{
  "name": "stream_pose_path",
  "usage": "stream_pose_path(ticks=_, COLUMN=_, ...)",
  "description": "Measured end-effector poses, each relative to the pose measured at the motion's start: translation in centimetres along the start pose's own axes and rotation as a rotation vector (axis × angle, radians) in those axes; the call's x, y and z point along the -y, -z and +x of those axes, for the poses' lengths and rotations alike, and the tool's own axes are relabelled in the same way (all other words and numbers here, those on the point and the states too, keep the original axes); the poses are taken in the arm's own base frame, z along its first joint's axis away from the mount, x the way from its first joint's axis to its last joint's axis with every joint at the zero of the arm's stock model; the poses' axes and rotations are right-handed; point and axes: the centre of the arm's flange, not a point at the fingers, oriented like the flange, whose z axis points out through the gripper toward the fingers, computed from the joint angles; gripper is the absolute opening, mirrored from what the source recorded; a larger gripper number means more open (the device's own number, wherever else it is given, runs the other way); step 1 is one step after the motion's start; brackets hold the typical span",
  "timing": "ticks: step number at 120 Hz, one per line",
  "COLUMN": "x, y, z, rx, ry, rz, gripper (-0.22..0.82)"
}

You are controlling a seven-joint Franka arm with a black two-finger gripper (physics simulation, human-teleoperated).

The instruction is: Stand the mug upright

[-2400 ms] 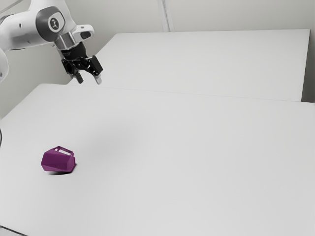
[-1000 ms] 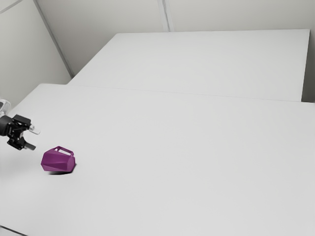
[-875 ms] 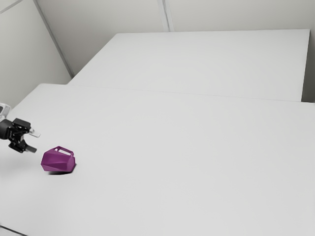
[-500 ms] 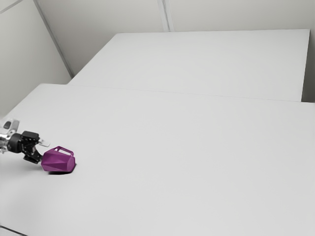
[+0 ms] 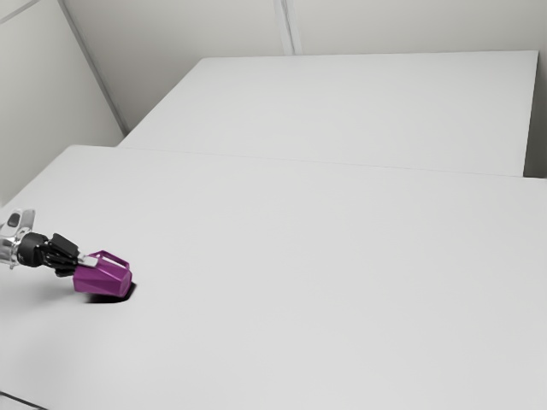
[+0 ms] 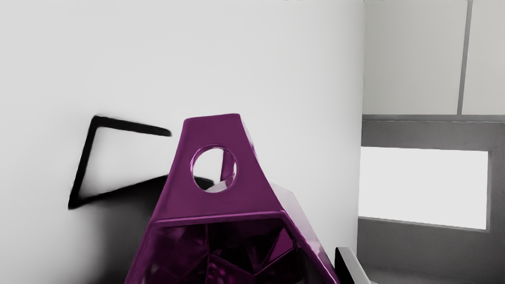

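Note:
The purple mug (image 5: 107,278) lies on its side, its open end toward my hand at the exterior view's left, its handle on top, and its dark shadow beneath it. My gripper (image 5: 84,263) is shut on the mug's wall at the rim, one finger outside and the other largely hidden at the mouth. In the wrist view the mug (image 6: 221,205) shows its handle with a round hole and its dark, faceted inside. Beside the rim, the gripper (image 6: 328,272) has its outer finger in view.
The white table (image 5: 299,273) extends around the mug. Another white surface (image 5: 359,102) lies beyond it, with pale walls (image 5: 171,43) behind. The table's dark front edge crosses the exterior view's lower left corner.
My gripper came down from the exterior view's upper left to the mug's mouth, and its fingers closed on the wall. The mug has shifted and tilted slightly, and its shadow has grown.

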Motion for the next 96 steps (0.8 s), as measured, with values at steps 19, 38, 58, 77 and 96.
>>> stream_pose_path(ticks=19, x=-2.0, y=-0.3, z=-0.7, rx=-0.022, ry=-0.034, rz=-0.026, gripper=-0.15)
stream_pose_path(ticks=38, x=-9.2, y=-2.6, z=1.5, rx=0.062, ry=-0.135, rz=0.036, gripper=-0.17)
stream_pose_path(ticks=58, x=-18.4, y=-7.2, z=4.7, rx=0.247, ry=-0.274, rz=0.265, gripper=-0.18)
stream_pose_path(ticks=77, x=-23.9, y=-14.0, z=7.1, rx=0.416, ry=-0.377, rz=0.539, gripper=-0.18)
stream_pose_path(ticks=96, x=-27.3, y=-19.5, z=8.7, rx=0.482, ry=-0.462, rz=0.792, gripper=-0.18)
